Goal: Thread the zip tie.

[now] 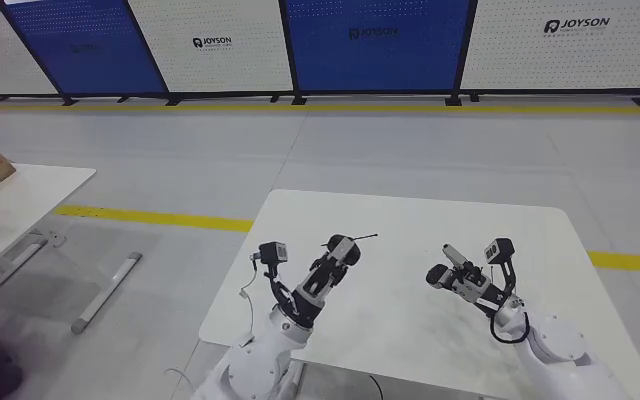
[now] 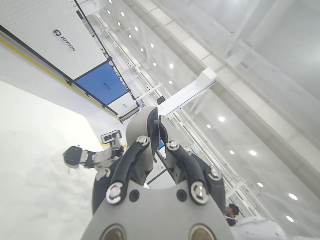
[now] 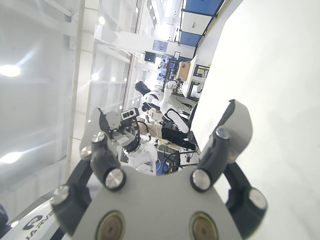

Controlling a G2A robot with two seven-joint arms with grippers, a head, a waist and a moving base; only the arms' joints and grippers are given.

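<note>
Overhead, looks down on a white table [image 1: 400,345] with both arms raised above its near half, well apart from each other. Pinches a thin black zip tie [image 1: 362,240] in the left gripper [image 1: 343,250], closed tight on it. Leaves a short free length poking out past the fingertips, angled toward the right arm and slightly toward the table's far edge. Too fine from above to tell whether that free end is the head or the tail.

From the left wrist, presents the left gripper [image 2: 158,119] close up, with the zip tie [image 2: 158,131] edge-on, a mere hairline clamped between two ribbed pads [image 2: 152,126]. Hides the rest of the strap behind the fingers. Catches the right gripper [image 2: 73,156] farther off, over the table.

From the right wrist, shows the right gripper [image 3: 166,108] spread wide, holding nothing between its fingers [image 3: 237,121].
</note>
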